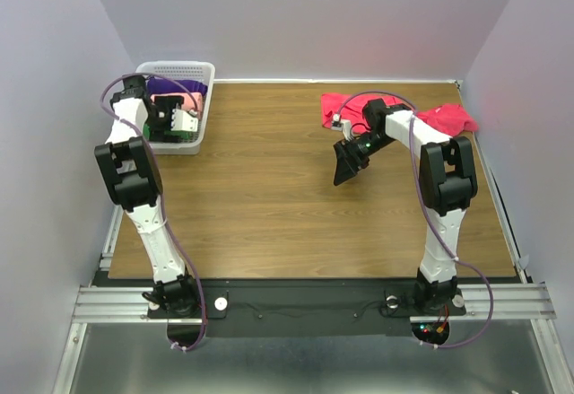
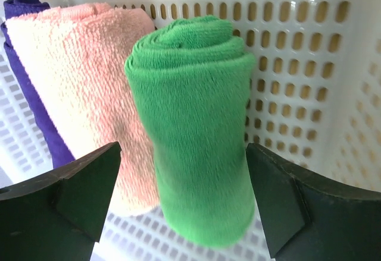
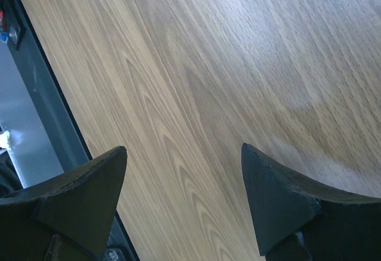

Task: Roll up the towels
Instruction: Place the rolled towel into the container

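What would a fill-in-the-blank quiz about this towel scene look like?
1. Open or shut? The left gripper is ____, its fingers either side of the green towel.
2. Counting also the pink towel and the purple towel, the basket holds ____ towels in all.
3. The crimson towel lies spread on the table, not yet ____.
4. The right gripper is open and holds ____.

Missing words: open; three; rolled; nothing.
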Controlling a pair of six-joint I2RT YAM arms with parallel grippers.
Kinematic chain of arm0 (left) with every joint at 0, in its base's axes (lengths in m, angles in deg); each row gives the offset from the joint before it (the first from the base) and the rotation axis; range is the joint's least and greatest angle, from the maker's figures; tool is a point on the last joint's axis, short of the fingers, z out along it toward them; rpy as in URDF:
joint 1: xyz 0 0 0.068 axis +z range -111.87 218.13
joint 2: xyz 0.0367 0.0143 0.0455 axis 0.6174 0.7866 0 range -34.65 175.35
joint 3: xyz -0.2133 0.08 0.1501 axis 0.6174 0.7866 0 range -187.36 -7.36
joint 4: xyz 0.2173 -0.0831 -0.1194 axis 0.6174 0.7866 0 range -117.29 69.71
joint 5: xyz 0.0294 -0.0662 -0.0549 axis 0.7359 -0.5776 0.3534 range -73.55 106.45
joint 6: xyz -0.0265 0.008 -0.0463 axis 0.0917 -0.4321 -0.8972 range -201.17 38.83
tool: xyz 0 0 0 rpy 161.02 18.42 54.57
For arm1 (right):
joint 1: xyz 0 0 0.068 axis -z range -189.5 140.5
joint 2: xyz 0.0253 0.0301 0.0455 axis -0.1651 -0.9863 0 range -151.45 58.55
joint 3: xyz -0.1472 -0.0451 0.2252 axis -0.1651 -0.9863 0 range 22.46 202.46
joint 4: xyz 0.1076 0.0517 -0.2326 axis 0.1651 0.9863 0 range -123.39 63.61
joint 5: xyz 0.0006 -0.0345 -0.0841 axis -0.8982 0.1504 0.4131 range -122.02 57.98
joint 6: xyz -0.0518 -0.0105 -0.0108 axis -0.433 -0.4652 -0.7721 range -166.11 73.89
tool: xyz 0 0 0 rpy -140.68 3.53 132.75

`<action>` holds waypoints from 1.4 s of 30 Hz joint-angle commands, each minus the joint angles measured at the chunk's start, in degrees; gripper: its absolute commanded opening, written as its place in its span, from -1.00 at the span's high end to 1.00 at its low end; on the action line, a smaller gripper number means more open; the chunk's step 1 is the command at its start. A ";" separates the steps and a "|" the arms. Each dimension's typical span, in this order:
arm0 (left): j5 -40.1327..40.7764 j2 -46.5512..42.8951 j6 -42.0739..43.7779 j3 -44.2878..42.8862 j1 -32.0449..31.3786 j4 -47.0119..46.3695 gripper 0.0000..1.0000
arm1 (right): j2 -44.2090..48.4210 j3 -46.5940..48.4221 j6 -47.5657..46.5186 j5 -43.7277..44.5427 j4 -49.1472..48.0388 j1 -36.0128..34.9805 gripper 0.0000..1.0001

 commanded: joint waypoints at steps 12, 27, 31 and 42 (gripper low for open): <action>4.38 -7.37 14.06 -7.36 -0.13 15.36 -0.97 | 2.60 0.94 -1.98 -0.90 0.70 0.25 -0.65; 3.04 -20.89 -25.74 -15.89 -6.60 3.38 -0.97 | 11.03 4.19 -1.28 -2.66 0.61 4.11 -0.80; 16.69 -23.81 -48.57 -17.28 -13.74 -3.11 -0.97 | 14.29 3.84 1.09 -3.19 -0.09 6.31 -1.00; 14.13 -41.03 -100.80 12.20 -28.51 -20.30 -0.97 | 33.88 -12.32 31.22 21.58 -21.70 7.98 -1.00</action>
